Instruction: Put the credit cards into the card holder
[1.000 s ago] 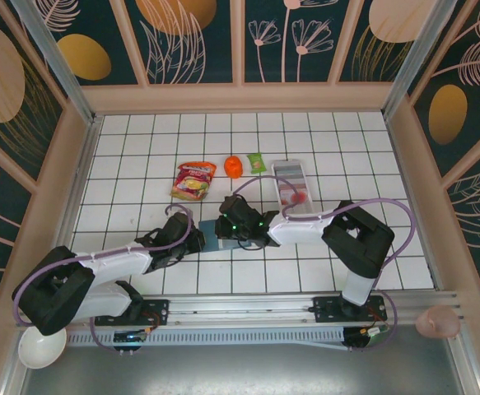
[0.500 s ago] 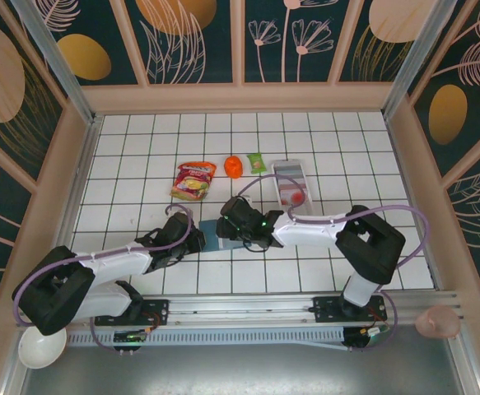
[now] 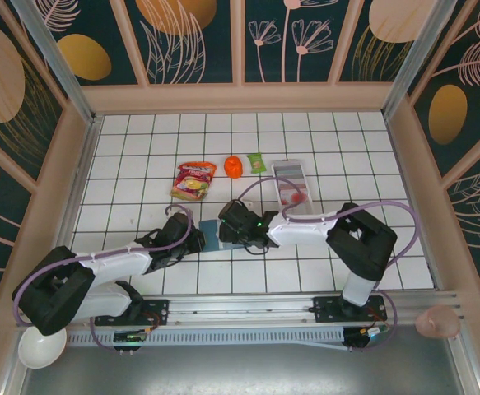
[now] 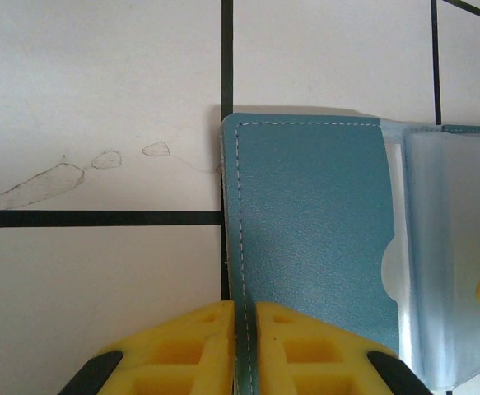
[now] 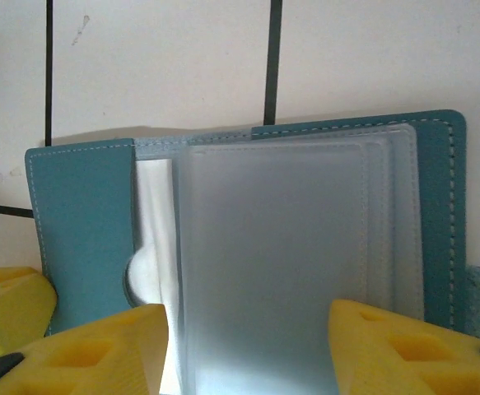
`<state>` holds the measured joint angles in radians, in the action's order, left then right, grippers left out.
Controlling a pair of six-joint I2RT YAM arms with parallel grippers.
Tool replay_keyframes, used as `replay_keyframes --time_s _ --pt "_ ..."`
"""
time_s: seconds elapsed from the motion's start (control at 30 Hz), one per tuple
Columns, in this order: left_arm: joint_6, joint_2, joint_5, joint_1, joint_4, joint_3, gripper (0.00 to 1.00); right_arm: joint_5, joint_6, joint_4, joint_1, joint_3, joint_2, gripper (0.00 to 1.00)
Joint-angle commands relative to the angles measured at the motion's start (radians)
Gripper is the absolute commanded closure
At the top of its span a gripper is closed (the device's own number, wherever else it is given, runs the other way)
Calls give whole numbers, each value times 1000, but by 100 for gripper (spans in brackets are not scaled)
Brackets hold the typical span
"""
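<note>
The card holder lies open between both hands, its long axis left to right. The left hand is closed on its left flap. The right hand, open, grips nothing. The credit cards lie in the tray to the far right, nearer the right arm.

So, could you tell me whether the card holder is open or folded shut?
Open. The card holder lies spread flat, its clear sleeves exposed, and the left gripper pinches one flap's edge.
</note>
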<state>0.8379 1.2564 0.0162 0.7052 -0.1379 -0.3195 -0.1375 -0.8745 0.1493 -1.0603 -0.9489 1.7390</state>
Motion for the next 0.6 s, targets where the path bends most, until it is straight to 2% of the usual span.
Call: replay_keyframes --time_s 0.0,0.57 --pt "-15 17 -34 -1 31 33 84 5 -18 -2 -10 -20 26 44" --pt "-16 20 -29 -2 12 48 85 164 -90 -230 22 19 44 40"
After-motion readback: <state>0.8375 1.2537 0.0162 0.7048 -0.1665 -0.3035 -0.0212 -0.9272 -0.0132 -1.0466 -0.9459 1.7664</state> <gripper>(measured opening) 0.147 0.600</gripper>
